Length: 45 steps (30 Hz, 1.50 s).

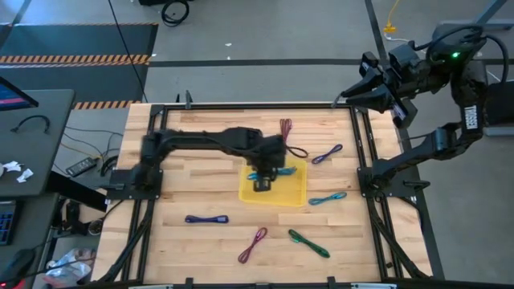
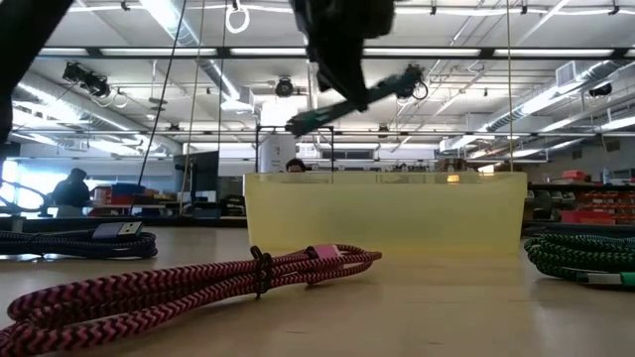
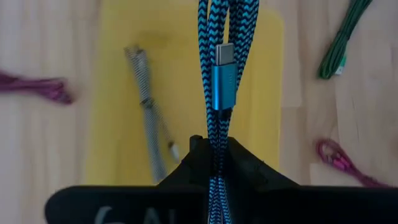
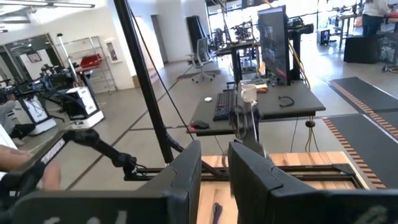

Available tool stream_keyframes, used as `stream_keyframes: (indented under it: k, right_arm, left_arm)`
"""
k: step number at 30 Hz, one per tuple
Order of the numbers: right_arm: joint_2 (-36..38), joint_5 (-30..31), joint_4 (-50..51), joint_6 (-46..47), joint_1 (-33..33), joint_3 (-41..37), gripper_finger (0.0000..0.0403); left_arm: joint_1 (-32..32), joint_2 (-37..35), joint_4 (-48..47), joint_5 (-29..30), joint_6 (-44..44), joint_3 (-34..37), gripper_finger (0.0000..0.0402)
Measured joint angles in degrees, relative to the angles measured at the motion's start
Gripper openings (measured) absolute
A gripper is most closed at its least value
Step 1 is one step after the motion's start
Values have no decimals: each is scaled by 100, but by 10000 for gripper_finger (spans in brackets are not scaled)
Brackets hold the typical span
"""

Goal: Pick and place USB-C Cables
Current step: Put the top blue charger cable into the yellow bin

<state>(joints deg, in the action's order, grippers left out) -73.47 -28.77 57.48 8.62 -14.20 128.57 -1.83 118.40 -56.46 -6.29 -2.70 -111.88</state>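
Hanging over the square yellow plastic tray (image 1: 293, 193), the left gripper (image 3: 214, 163) has its fingers pinched tight on a braided blue USB-C cable bundle (image 3: 219, 74), which in the left wrist view runs straight out from between the fingertips with its metal-sleeved plug lying along the bundle; its long axis runs across the line of the fingers, and in the low view it shows slanting in the air above the tray rather than resting in it. Judging by this, the task is early to midway: one grey-and-white braided cable (image 3: 147, 109) already lies inside the tray, roughly parallel to the held one, and the blue one looks about to join it. Still out on the wooden table (image 1: 193, 177) are a dark maroon cable (image 1: 286, 128) just beyond the tray's far edge, a purple cable (image 1: 327, 154) off the tray's far right corner lying on a slant, a teal cable (image 1: 327, 198) just beside the tray's right edge and nearly crosswise, a dark blue-purple cable (image 1: 206, 218) well to the tray's near left lying crosswise, a magenta cable (image 1: 252, 245) nearer than the tray and angled, and a green cable (image 1: 309, 243) beside it slanting the other way. The right gripper (image 4: 214, 168) waits raised well off the tray's far right, clear of the table's corner, fingers slightly parted and holding nothing.
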Motion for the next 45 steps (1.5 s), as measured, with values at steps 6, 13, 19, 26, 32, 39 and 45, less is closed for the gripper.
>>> stream_keyframes:
  k: [6, 13, 19, 26, 32, 39, 45]
  right_arm:
    - [126, 3, 1, -22, 0, 0, 86]
    - [289, -3, 2, -78, 0, 0, 86]
    - [423, -119, 2, -132, 0, 0, 86]
    - [474, -149, 4, -173, 0, 0, 86]
    - [469, -275, 6, -173, 0, 0, 86]
    - [452, -293, 6, -173, 0, 0, 86]
    - [454, -296, 6, -170, -2, 0, 86]
  left_arm:
    - [11, 863, 5, -470, 57, -417, 24]
    - [11, 1517, -86, -375, 94, -391, 24]
    - [-26, 1677, 63, 308, 36, -389, 24]
    - [-65, 1677, 258, 709, -360, -388, 24]
    - [-157, 1726, 181, 842, -409, -388, 24]
    - [-177, 1723, 160, 866, -398, -388, 24]
    - [-31, 1719, 155, 608, -406, -388, 64]
